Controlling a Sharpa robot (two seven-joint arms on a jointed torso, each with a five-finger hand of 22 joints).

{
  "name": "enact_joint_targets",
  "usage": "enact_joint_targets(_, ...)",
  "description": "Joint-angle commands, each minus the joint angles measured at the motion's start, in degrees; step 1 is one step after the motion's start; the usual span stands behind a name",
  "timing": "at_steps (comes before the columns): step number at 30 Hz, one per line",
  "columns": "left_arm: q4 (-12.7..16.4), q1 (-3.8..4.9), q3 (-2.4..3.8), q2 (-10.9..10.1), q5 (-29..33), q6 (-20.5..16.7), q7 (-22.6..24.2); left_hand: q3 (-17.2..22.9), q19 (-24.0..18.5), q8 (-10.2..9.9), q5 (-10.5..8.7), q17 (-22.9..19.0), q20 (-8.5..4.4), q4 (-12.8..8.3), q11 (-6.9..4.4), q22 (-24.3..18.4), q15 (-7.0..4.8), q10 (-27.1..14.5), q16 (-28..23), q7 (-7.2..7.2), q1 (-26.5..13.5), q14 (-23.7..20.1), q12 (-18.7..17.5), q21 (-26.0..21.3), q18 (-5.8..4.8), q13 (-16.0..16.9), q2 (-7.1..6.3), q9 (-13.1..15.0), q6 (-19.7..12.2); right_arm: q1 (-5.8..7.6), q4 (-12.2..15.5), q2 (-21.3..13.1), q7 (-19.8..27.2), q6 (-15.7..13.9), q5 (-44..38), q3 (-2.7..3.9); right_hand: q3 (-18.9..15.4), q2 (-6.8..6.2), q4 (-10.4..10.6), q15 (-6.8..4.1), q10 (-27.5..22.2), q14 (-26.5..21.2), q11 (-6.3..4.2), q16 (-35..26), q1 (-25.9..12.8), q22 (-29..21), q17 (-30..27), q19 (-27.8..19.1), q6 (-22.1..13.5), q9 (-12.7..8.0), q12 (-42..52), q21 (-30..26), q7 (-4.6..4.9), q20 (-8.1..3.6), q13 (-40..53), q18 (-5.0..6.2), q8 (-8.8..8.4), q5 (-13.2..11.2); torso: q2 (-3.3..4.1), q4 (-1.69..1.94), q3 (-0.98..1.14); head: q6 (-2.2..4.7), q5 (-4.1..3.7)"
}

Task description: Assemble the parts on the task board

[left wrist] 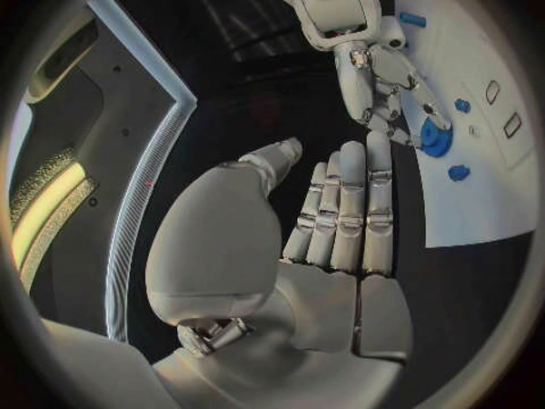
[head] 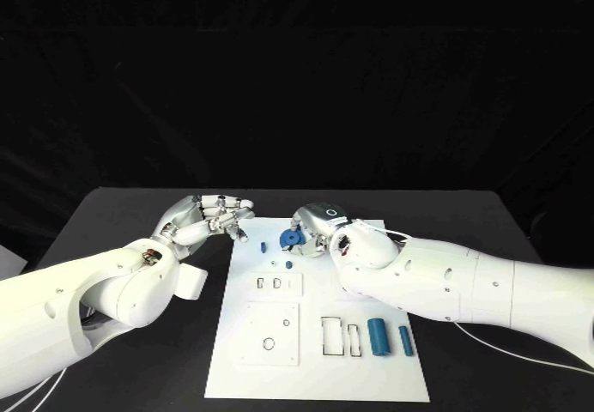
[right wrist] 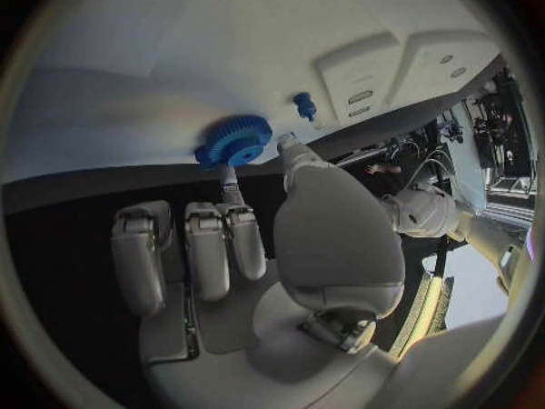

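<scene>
Right at the tips of my right hand (head: 319, 230) sits the blue gear (head: 290, 238), pinched between thumb and a finger up at the far end of the task board (head: 248, 360), with my other fingers curled back toward the palm. From the right wrist view it looks like the gear is low over the white plate or touching it, but I honestly can't tell if it's seated on anything yet. Just past the gear, on the side toward my left hand (head: 208, 217), two small blue pegs (head: 287, 264) stand on the board, so my guess is those bits are still loose. My left hand holds nothing, fingers straight and lying close side by side, hovering over the black table (head: 124, 215) just off the board's edge, near the gear but not touching it. Back toward my right forearm, two blue cylinders (head: 378, 336) lie loose next to an outlined slot (head: 333, 336) that has nothing in it, and the square plate (head: 271, 334) with its holes sits nearby. So I'd call it early-to-mid progress: gear being placed, cylinders and probably more left to go.
</scene>
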Motion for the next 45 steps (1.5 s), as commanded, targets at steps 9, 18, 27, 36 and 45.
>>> enact_joint_targets(9,-0.06,0.07,0.05,0.19,-0.31,0.99,0.17,0.32,-0.52,0.27,0.04,-0.06,0.06,-0.14,0.12,0.09,-0.12,-0.35,0.36,0.15,0.27,-0.41,0.19,0.23,0.6,0.07,0.48,0.07,-0.38,-0.06,0.08,-0.84,0.6,3.49,2.79,-0.08,-0.16,0.92,-0.05,0.38,5.53,5.98,0.43,0.19,-1.24,15.05,15.09,5.98,0.15,0.1,0.17,0.25,-0.29,0.5,14.66,-0.39,-0.08,1.25,0.01,-0.05,-0.04,-0.12,-0.14)
enact_joint_targets(18,-0.3,0.06,0.04,0.29,-0.33,0.94,0.18,0.47,-0.89,0.31,0.0,-0.17,0.09,-0.25,0.15,0.47,-0.1,-0.5,0.57,0.18,0.33,-0.56,0.42,0.74,0.6,0.15,0.5,0.16,-0.44,-0.18,0.82,-2.3,0.29,2.84,3.04,-0.13,0.22,1.48,-0.09,0.27,5.69,5.98,0.3,0.19,-1.35,15.05,15.09,5.98,0.42,0.15,0.35,0.25,-0.43,0.42,14.82,-0.39,0.06,1.98,-0.01,0.01,0.03,-0.22,-0.11)
enact_joint_targets(27,-0.44,0.05,0.04,0.2,-0.33,0.8,0.23,0.5,-0.94,0.32,0.0,-0.19,0.09,-0.28,0.15,0.52,-0.1,-0.52,0.59,0.18,0.37,-0.58,0.44,0.8,0.61,0.16,0.51,0.17,-0.45,-0.49,2.76,-3.82,0.72,2.09,3.56,-0.14,0.33,1.55,-0.11,0.23,5.93,5.98,0.26,0.19,-1.26,15.05,15.09,5.98,0.58,0.18,0.62,0.25,-0.49,0.39,15.05,-0.39,0.14,2.16,-0.04,0.03,0.04,-0.28,0.0)
enact_joint_targets(36,-0.52,0.05,0.04,0.05,-0.33,0.73,0.27,0.5,-0.94,0.32,0.0,-0.19,0.09,-0.28,0.15,0.52,-0.1,-0.52,0.59,0.18,0.37,-0.58,0.44,0.8,0.61,0.16,0.51,0.17,-0.45,-0.6,6.67,-8.03,1.37,-3.84,3.63,-0.04,0.99,1.69,-0.15,-0.01,5.97,5.98,0.03,0.19,-0.64,15.05,15.09,5.98,1.13,0.29,0.67,0.25,-0.73,0.18,15.1,-0.39,0.42,3.3,-0.08,-0.17,0.02,-0.14,0.01)
enact_joint_targets(45,-0.9,0.05,0.03,-0.08,-0.33,0.7,0.31,0.5,-0.94,0.32,0.0,-0.19,0.09,-0.28,0.15,0.52,-0.1,-0.52,0.59,0.18,0.37,-0.58,0.44,0.8,0.61,0.16,0.51,0.17,-0.45,1.48,12.54,-16.56,7.4,-7.31,12.78,0.44,1.72,1.09,-0.27,0.04,5.27,5.98,0.26,0.19,1.44,15.05,15.09,5.98,0.3,0.06,-0.15,0.25,-0.42,0.12,14.39,-0.39,-0.13,2.95,-0.3,-0.81,0.21,0.22,-0.02)
